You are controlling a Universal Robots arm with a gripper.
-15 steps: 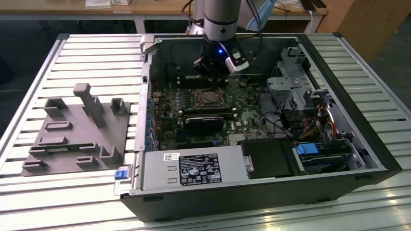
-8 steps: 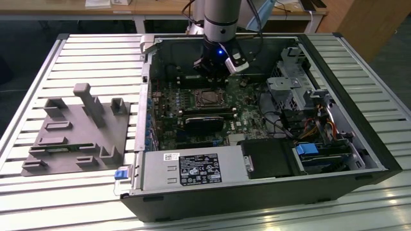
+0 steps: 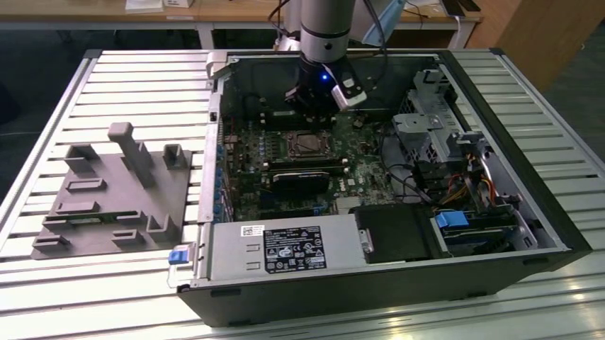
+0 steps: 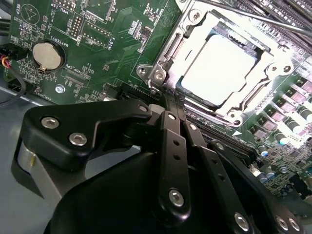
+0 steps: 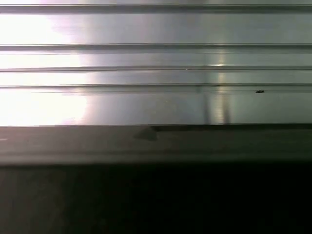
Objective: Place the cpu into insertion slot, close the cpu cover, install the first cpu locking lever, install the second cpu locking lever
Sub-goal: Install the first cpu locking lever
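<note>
We take the open computer case [image 3: 378, 177] on the slatted aluminium table [image 3: 142, 78] as our landmark. Inside it lies the green motherboard [image 3: 283, 166], and near the board's middle we see the insertion slot [image 3: 308, 144], a square socket with a silver rim. In the second wrist view the cpu [image 4: 220, 70] sits flat in that socket, its pale metal top showing through the window of the cpu cover [image 4: 168, 63], which lies down around it.

The gripper [image 3: 307, 113] hangs inside the case just beyond the socket, towards the case's rear wall. In the second wrist view its black fingers [image 4: 173, 146] come together in a narrow point at the socket's near corner; they look drawn together, but whether they pinch anything we cannot tell.

Around the socket we note a coin battery [image 4: 48, 54] on the board, a long black block [image 3: 302, 178] on the socket's nearer side, and a tangle of cables [image 3: 444, 188] and drive cages [image 3: 426, 120] towards the exterior view's right. A labelled power supply [image 3: 283, 248] fills the case's near edge. Outside the case, on the exterior view's left, stands a grey fixture tray [image 3: 113, 198].
</note>
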